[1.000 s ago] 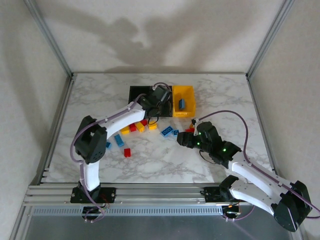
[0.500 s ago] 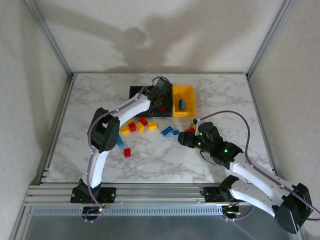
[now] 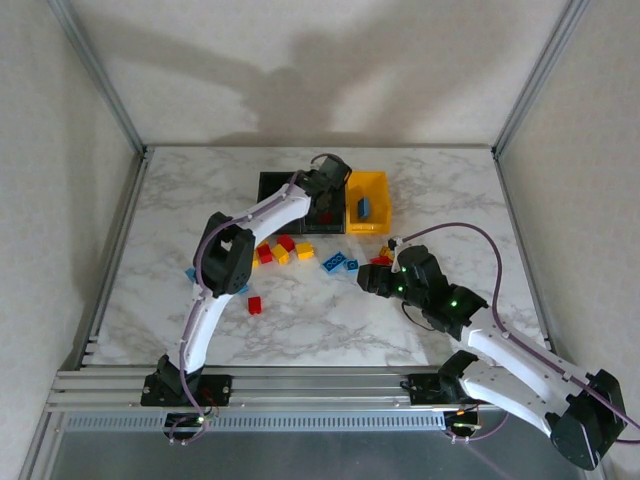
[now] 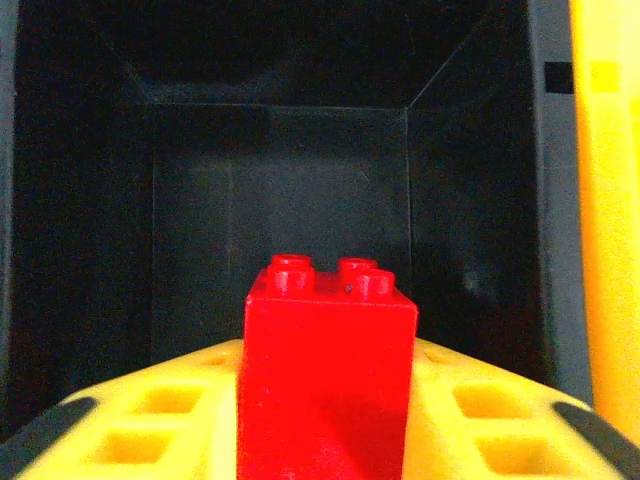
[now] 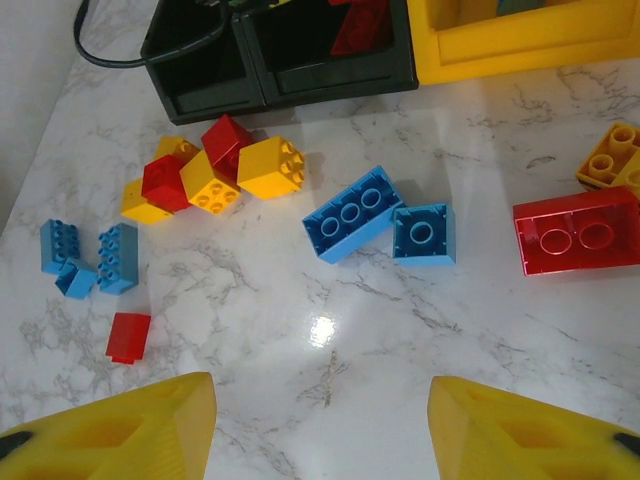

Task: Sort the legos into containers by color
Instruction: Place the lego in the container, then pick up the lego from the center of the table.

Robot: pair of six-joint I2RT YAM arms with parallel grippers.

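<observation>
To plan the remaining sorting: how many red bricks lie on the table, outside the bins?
4. Two red bricks sit in the pile before the black bins; one small red brick lies alone; one long red brick lies at the right. Others may be hidden.

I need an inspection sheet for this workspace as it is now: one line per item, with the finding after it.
Surface: marble-pattern table, glossy.
Job's things: two black bins and a yellow bin in a row; a blue brick in the yellow bin; loose bricks in red, yellow and blue on the table.
Clutter: nothing seen.
Grippers: left tool over a black bin, red brick between its fingers; right tool open, empty, above the table.
Cables: right arm's cable arcs over the table; dark cable beside the black bins.
Surroundings: metal frame posts, plain walls.
</observation>
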